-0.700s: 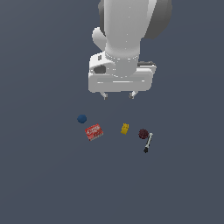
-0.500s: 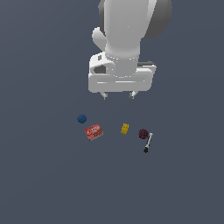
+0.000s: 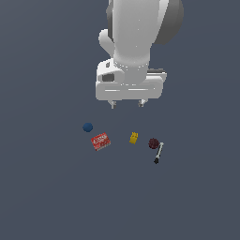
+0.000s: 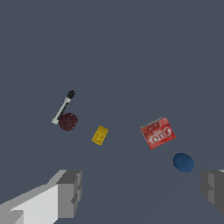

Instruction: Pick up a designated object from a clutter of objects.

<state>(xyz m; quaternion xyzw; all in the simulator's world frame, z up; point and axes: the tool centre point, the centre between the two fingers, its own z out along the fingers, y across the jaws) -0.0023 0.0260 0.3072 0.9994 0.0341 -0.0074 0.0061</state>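
Currently my gripper [image 3: 126, 104] hangs above the clutter, fingers spread apart, holding nothing. Yellow block [image 3: 134, 138] lies between the flat red box [image 3: 100, 141] and dark red ball [image 3: 153, 143], touching neither.

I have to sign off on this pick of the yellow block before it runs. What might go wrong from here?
1. The dark red ball lies close beside the yellow block; a finger of the wide-open pincer might nudge it on descent, and it would likely roll.
2. The marker touches that ball, so it may shift too.
3. The pincer hangs well above the small block, so slight misalignment could mean a miss.
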